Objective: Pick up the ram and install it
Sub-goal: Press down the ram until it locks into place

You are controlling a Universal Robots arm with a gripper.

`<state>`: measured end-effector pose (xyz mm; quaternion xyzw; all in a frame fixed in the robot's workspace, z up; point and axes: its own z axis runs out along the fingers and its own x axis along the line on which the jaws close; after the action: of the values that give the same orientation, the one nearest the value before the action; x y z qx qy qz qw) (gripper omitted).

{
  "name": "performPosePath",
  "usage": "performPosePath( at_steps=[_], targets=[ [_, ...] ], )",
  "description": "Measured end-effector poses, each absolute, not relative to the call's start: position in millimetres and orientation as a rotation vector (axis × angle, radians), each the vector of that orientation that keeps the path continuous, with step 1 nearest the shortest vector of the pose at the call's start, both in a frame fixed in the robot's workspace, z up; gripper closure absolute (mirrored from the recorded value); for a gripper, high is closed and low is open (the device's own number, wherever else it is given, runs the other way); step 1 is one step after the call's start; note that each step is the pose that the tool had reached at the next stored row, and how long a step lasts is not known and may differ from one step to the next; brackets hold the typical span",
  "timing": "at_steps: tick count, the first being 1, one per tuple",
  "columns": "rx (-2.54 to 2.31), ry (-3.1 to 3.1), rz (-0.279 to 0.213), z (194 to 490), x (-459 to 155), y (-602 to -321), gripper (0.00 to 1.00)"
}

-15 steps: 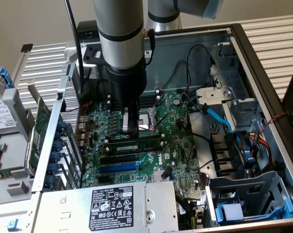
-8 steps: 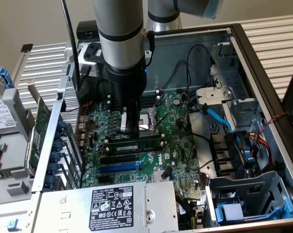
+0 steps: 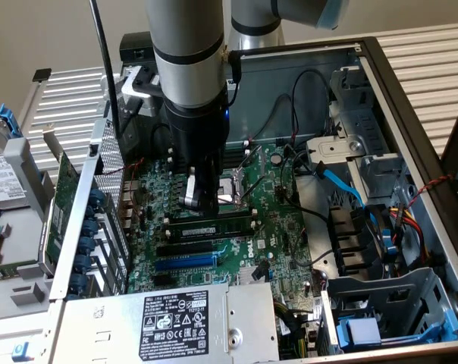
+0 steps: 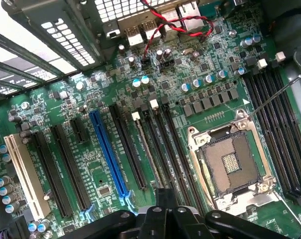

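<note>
The ram (image 3: 223, 225), a narrow green stick with black chips, stands on edge in a black memory slot on the green motherboard (image 3: 278, 220), just in front of the CPU socket (image 3: 234, 186). My gripper (image 3: 199, 203) hangs straight down over about the middle of the stick, fingers shut together. Whether the tip touches the stick's top edge I cannot tell. In the wrist view the ram (image 4: 146, 149) shows edge-on as a thin pale line between black slots, running up to my gripper (image 4: 165, 199).
The open computer case holds a power supply (image 3: 176, 318) in front, a drive cage (image 3: 396, 303) and cables (image 3: 343, 186) on the exterior view's right, and a green expansion card (image 3: 62, 197) on its left. Red-black wires (image 4: 175, 25) and a blue slot (image 4: 108, 149) lie nearby.
</note>
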<state>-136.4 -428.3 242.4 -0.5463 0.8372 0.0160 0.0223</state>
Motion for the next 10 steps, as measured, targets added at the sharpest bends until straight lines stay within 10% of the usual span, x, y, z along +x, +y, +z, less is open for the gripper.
performPosePath(
  at_steps=[10],
  targets=[
    [-1.54,2.692,0.028,242.4,-136.4,-428.3,0.89]
  ],
)
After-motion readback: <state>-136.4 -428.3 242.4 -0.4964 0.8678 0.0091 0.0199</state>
